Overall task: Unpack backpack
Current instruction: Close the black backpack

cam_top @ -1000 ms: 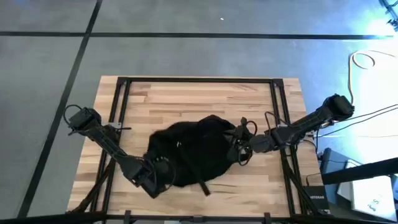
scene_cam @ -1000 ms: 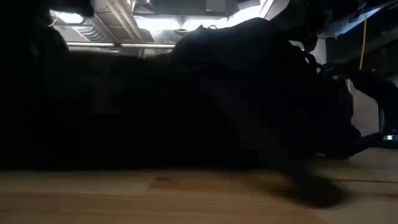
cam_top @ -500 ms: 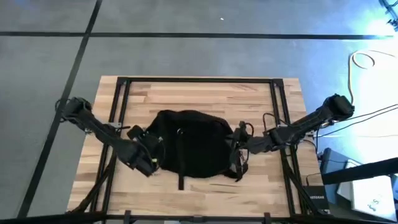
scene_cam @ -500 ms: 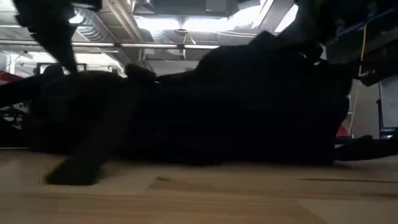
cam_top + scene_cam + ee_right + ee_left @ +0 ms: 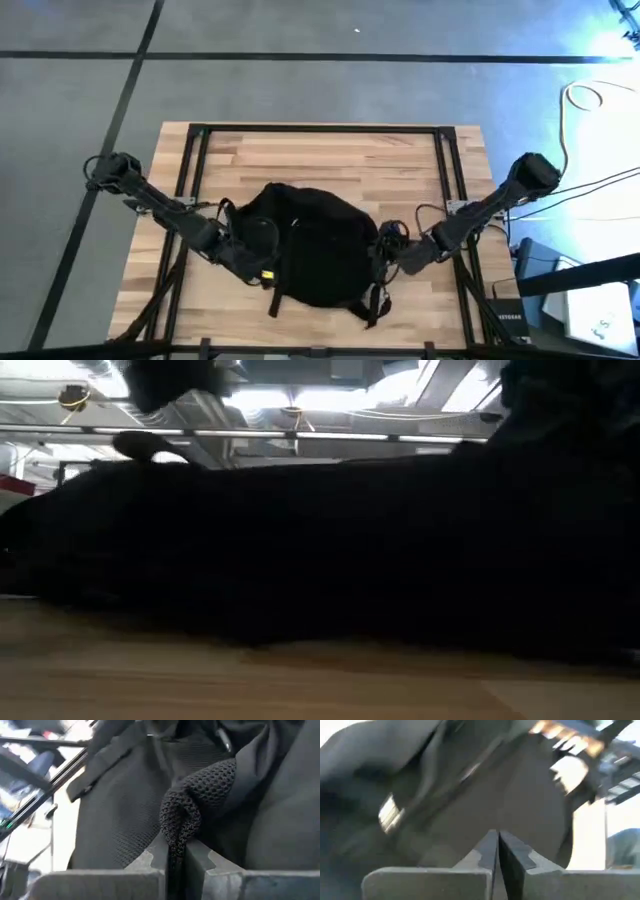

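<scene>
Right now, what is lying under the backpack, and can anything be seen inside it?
Under the backpack only the wooden table shows. Its inside is covered by black fabric. The left gripper is at one side; the right gripper pinches its mesh.

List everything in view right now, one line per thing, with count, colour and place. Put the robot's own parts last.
backpack: one, black, lying on the middle of the table between the two arms.
straps: two loose black straps, trailing from the backpack toward the table's front edge.
mesh fabric: one bunched black piece of the backpack, pinched in the right pincer.
table: one, light wood planks with a black frame over it.
cable: one, pale, looped on the floor beyond the table's right side.
left pincer: one, dark, at the backpack's left side, fingers shut.
right pincer: one, dark, at the backpack's right side, shut on the mesh fabric.
</scene>
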You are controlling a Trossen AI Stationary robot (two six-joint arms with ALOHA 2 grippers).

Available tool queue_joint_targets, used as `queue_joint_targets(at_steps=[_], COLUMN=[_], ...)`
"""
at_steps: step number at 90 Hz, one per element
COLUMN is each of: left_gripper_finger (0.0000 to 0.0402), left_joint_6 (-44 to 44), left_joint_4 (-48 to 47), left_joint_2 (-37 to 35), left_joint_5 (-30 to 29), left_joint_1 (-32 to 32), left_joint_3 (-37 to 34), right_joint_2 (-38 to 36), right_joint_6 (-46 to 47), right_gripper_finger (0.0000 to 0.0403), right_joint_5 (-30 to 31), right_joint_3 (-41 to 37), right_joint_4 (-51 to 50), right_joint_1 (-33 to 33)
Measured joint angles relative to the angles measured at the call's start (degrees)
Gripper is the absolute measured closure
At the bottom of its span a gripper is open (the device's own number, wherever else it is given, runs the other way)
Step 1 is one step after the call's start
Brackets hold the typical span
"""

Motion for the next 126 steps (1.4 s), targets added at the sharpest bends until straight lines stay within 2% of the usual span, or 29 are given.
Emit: queue_joint_targets(at_steps=[12, 21, 33, 43, 53, 73, 83, 89, 95, 100, 114, 126], left_gripper_finger=[0.0400, 0.0400, 0.0400, 0.0400, 0.0400, 0.0400, 0.0400, 0.0400, 0.0400, 0.0400, 0.0400, 0.0400], left_joint_6=[9.9, 12.4, 12.5, 12.4, 11.9, 13.3, 14.7, 14.9, 15.0, 15.1, 15.8, 16.5], left_joint_4=[14.1, 19.6, 22.6, 24.1, 25.0, 25.1, 25.1, 25.0, 25.1, 25.1, 25.2, 25.5], left_joint_2=[2.3, 5.2, 11.0, 15.5, 18.0, 18.0, 17.8, 17.8, 17.8, 17.8, 17.8, 17.8], left_joint_5=[4.2, 9.5, 12.3, 14.3, 14.2, 14.0, 14.1, 14.1, 14.1, 14.1, 14.1, 13.7], left_joint_1=[2.4, 4.9, 6.8, 7.4, 7.3, 7.2, 7.0, 7.0, 7.0, 7.0, 7.0, 7.0], left_joint_3=[0.0, 0.1, 0.1, 0.1, 0.0, 0.0, 0.0, 0.0, 0.0, 0.0, 0.0, 0.0], right_joint_2=[6.5, 9.2, 9.3, 9.2, 9.2, 9.2, 9.3, 9.3, 9.3, 9.3, 9.3, 10.8], right_joint_6=[-2.0, -12.3, -27.8, -42.5, -53.6, -61.1, -65.4, -65.7, -65.9, -65.9, -64.9, -61.3], right_gripper_finger=[0.0384, 0.0367, 0.0325, 0.0271, 0.0216, 0.0127, 0.0100, 0.0094, 0.0093, 0.0095, 0.0115, 0.0129], right_joint_5=[3.7, 3.9, 5.0, 5.1, 7.4, 19.4, 27.1, 29.1, 28.6, 25.8, 7.6, 1.7], right_joint_3=[0.0, 1.1, 4.4, 8.8, 11.6, 14.3, 17.3, 20.4, 23.7, 26.0, 25.9, 22.5], right_joint_4=[10.2, 16.0, 16.1, 13.8, 6.3, -9.7, -10.8, -10.5, -11.1, -11.7, -12.8, -11.9], right_joint_1=[0.3, 0.3, 2.2, 4.5, 5.9, 5.7, 5.9, 5.8, 5.8, 5.8, 1.7, -3.4])
